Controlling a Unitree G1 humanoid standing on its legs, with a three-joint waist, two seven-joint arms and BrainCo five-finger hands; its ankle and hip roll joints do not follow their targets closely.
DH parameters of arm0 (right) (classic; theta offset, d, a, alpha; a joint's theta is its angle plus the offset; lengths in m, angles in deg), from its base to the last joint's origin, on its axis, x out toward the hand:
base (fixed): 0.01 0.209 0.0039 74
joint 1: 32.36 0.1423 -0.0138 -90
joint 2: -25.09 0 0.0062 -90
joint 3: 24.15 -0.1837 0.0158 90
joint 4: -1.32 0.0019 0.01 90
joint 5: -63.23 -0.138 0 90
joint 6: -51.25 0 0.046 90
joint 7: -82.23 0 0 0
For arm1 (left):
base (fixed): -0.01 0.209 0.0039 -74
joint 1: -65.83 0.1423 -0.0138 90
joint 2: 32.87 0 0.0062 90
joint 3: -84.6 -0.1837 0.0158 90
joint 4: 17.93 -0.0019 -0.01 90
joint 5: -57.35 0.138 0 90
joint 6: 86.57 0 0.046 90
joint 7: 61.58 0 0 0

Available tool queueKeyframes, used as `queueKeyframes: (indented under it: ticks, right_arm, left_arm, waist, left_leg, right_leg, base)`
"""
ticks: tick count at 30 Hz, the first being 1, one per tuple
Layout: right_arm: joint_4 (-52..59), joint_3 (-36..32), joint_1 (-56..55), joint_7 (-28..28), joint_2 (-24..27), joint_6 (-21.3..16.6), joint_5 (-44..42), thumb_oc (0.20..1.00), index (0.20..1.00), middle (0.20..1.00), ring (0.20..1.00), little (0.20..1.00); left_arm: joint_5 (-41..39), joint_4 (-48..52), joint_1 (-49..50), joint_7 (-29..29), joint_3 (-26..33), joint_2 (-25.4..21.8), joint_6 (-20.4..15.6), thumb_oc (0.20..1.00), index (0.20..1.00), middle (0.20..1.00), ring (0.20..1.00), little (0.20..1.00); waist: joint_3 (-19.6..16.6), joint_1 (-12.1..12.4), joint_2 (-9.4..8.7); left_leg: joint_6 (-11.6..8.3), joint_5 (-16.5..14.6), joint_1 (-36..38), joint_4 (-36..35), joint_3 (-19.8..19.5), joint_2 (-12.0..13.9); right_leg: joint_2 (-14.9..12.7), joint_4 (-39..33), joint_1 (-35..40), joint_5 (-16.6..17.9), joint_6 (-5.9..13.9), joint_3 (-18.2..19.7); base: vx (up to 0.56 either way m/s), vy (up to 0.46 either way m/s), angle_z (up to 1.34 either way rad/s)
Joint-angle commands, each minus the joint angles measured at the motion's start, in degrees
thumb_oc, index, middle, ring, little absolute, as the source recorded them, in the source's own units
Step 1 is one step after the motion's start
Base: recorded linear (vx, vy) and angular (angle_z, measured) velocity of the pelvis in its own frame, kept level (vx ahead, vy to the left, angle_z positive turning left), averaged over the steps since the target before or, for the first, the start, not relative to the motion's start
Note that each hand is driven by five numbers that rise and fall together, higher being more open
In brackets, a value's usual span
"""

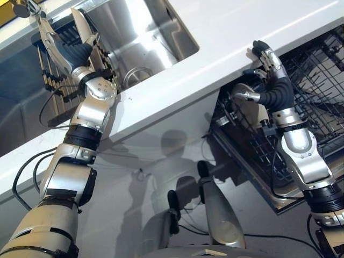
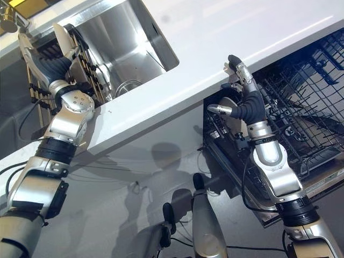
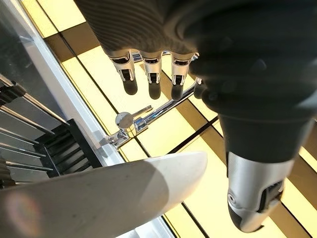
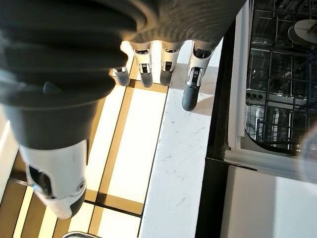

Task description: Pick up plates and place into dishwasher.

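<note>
A white plate (image 3: 99, 198) stands on edge in the dark dish rack (image 1: 54, 80) left of the sink; it also shows as a pale wedge (image 1: 83, 26). My left hand (image 1: 70, 51) reaches up at the rack with the plate between its thumb and its straight fingers (image 3: 152, 84), which do not close on it. My right hand (image 1: 271, 80) is open at the white counter's (image 1: 226, 48) edge, fingers (image 4: 190, 91) straight, holding nothing. Behind its thumb a round grey plate (image 1: 244, 102) stands in the pulled-out dishwasher rack (image 1: 317, 70).
The steel sink (image 1: 145, 37) lies between the two hands, with a drain (image 1: 137, 75) at its bottom. A chrome tap (image 3: 129, 121) stands behind the dish rack. The dishwasher's wire rack holds another round dish (image 4: 304, 29).
</note>
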Motion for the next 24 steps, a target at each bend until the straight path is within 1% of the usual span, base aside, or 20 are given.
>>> queueKeyframes:
  ticks: [1,5,10,12,14,16,17,20,24]
  right_arm:
    - [-0.3,1.5,2.3,0.4,0.3,2.7,-2.9,1.000,1.000,1.000,1.000,1.000]
    - [0.3,1.8,2.2,-0.3,0.5,2.8,-3.1,1.000,1.000,1.000,1.000,1.000]
    - [0.2,1.9,2.5,-0.3,0.9,2.7,-3.1,1.000,1.000,1.000,1.000,1.000]
    - [0.1,1.8,2.8,0.0,1.0,2.9,-3.1,1.000,1.000,1.000,1.000,1.000]
    - [0.0,1.8,3.1,0.1,1.0,3.1,-3.0,1.000,1.000,1.000,1.000,1.000]
    - [0.3,1.9,4.2,-0.1,0.7,4.2,-2.8,1.000,1.000,1.000,1.000,1.000]
    - [0.3,2.0,4.6,-0.1,0.6,4.6,-2.8,1.000,1.000,1.000,1.000,1.000]
    - [0.9,2.4,5.5,-0.3,0.6,5.9,-2.8,1.000,1.000,1.000,1.000,1.000]
    - [1.4,2.7,5.7,-0.4,1.2,6.4,-3.6,1.000,1.000,1.000,1.000,1.000]
  left_arm:
    - [1.2,-9.4,3.9,-2.7,-2.9,0.8,1.8,1.000,1.000,1.000,1.000,1.000]
    - [1.0,-9.7,3.6,-3.5,-4.0,1.1,1.8,1.000,1.000,1.000,1.000,1.000]
    - [0.3,-10.3,3.5,-5.9,-4.2,1.1,1.4,1.000,1.000,1.000,1.000,1.000]
    - [-2.5,-10.5,3.2,-8.6,-4.5,1.1,2.0,1.000,1.000,1.000,1.000,1.000]
    - [-8.1,-11.1,3.5,-13.5,-4.5,2.0,3.3,1.000,1.000,1.000,1.000,1.000]
    - [-12.7,-12.4,3.9,-15.9,-4.6,3.4,4.1,1.000,1.000,1.000,1.000,1.000]
    - [-15.0,-13.2,4.0,-16.4,-4.6,4.0,4.6,1.000,1.000,1.000,1.000,1.000]
    - [-17.0,-15.4,4.0,-16.8,-4.4,4.5,4.9,1.000,1.000,1.000,1.000,1.000]
    - [-17.4,-17.1,2.8,-18.2,-4.9,3.4,5.3,1.000,1.000,1.000,1.000,1.000]
  waist:
    - [5.6,-2.9,-1.20]
    - [6.0,-3.1,-1.41]
    - [6.3,-3.5,-1.02]
    - [6.4,-3.6,-0.85]
    - [6.6,-3.6,-0.84]
    - [6.8,-3.7,-0.89]
    - [6.8,-3.8,-0.93]
    - [7.0,-4.0,-1.16]
    - [7.0,-4.2,-1.37]
  left_leg:
    - [1.65,0.3,1.7,0.3,-1.9,-1.0]
    - [1.77,0.2,1.6,0.6,-1.8,-1.2]
    - [1.68,0.5,1.4,0.7,-1.4,-1.4]
    - [1.71,0.5,1.3,0.7,-1.2,-1.5]
    - [1.79,0.6,1.1,0.8,-1.1,-1.6]
    - [1.82,0.8,0.9,1.0,-0.9,-1.7]
    - [1.79,0.8,1.0,1.0,-0.9,-1.7]
    - [1.79,0.8,0.9,1.5,-0.6,-1.6]
    - [1.75,0.8,0.6,2.0,-0.3,-1.5]
  right_leg:
    - [4.1,3.3,-9.2,4.8,2.28,2.2]
    - [4.3,3.0,-8.8,4.9,2.20,2.4]
    - [4.4,2.7,-8.4,4.7,1.94,2.8]
    - [4.4,2.6,-8.3,4.7,1.91,2.9]
    - [4.4,2.3,-8.0,4.6,1.89,3.0]
    - [4.5,2.1,-7.7,4.6,1.86,3.1]
    - [4.5,2.1,-7.6,4.6,1.89,3.1]
    - [4.5,2.0,-7.1,4.5,1.87,3.3]
    - [4.6,2.1,-7.0,4.3,1.72,3.3]
  base:
    - [0.00,0.000,0.00]
    - [0.00,0.000,0.00]
    - [0.00,0.012,-0.06]
    - [0.00,0.010,-0.06]
    - [0.00,-0.004,-0.04]
    - [-0.01,-0.010,-0.04]
    - [0.00,0.000,0.00]
    - [0.00,0.000,0.00]
    - [0.00,-0.002,-0.01]
